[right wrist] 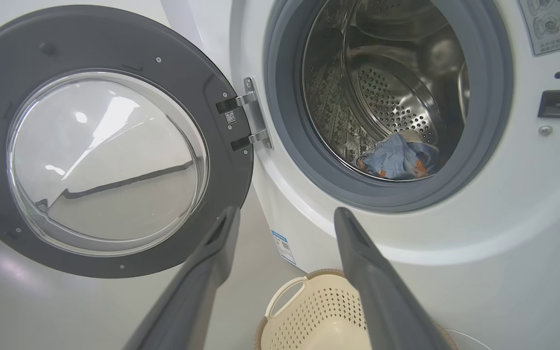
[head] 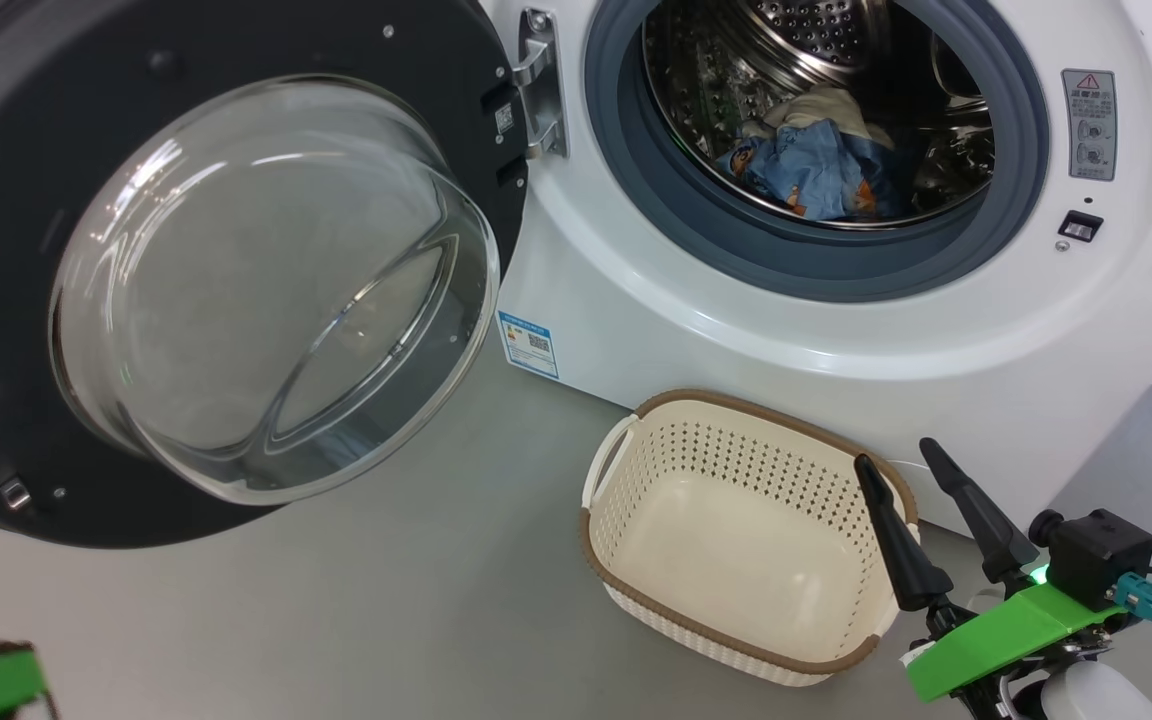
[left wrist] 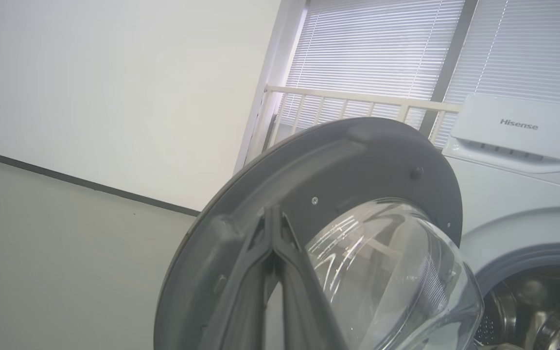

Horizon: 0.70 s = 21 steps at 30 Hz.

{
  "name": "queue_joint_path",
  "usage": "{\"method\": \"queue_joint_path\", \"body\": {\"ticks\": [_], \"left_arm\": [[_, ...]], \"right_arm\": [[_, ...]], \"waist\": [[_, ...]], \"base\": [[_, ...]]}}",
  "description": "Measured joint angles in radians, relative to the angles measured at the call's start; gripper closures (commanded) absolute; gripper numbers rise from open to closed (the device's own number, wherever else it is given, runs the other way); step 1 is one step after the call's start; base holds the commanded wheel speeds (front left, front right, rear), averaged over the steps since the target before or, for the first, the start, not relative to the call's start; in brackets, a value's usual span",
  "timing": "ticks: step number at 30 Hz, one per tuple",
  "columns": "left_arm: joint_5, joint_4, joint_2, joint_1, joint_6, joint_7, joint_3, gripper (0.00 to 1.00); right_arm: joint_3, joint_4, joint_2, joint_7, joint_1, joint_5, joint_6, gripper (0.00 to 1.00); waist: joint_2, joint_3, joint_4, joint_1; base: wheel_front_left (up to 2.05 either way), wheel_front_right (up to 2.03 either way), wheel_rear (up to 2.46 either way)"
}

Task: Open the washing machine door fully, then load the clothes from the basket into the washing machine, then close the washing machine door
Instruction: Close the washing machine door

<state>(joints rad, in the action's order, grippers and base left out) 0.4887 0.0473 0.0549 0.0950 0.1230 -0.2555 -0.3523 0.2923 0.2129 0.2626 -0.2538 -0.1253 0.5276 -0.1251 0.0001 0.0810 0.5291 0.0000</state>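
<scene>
The washing machine door (head: 26,120) stands swung wide open to the left, its glass bowl bulging toward me. The washing machine (head: 696,310) shows its steel drum, and the blue clothes (head: 816,165) with orange prints lie inside it. The basket (head: 736,405) sits empty on the floor in front of the machine. My right gripper (head: 896,458) is open beside the basket's right rim, holding nothing. In the right wrist view the right gripper (right wrist: 286,214) points at the drum and the clothes (right wrist: 396,158). My left gripper (left wrist: 272,213) is shut and empty, seen against the door (left wrist: 358,160).
A blue label sticker (head: 528,343) marks the machine's lower front corner. The door hinge (head: 541,85) sits between door and drum opening, and the latch slot (head: 1079,226) is right of the gasket. Grey floor (head: 416,600) spreads below the door. Window blinds (left wrist: 372,48) rise behind the machine.
</scene>
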Motion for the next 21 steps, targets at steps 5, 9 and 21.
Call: {"method": "queue_joint_path", "body": {"ticks": [5,9,21], "left_arm": [[0.230,0.072,0.112,0.122,0.003,0.026,-0.049,1.00],[0.423,0.177,0.235,0.235,0.004,0.095,-0.075,1.00],[0.766,0.546,0.426,0.514,0.004,0.425,-0.054,1.00]], "right_arm": [[-0.002,-0.002,0.000,0.000,0.000,0.000,0.000,0.00],[-0.002,-0.004,0.002,0.000,0.000,0.000,0.000,0.00],[-0.001,-0.009,0.023,0.000,-0.014,0.000,0.000,0.00]], "waist": [[0.0000,0.009,-0.007,0.0000],[-0.0001,0.019,-0.014,0.0000],[0.0000,0.066,-0.032,0.0000]], "base": [[0.00,0.00,0.00],[0.00,0.00,0.00],[0.00,0.00,0.00]]}}
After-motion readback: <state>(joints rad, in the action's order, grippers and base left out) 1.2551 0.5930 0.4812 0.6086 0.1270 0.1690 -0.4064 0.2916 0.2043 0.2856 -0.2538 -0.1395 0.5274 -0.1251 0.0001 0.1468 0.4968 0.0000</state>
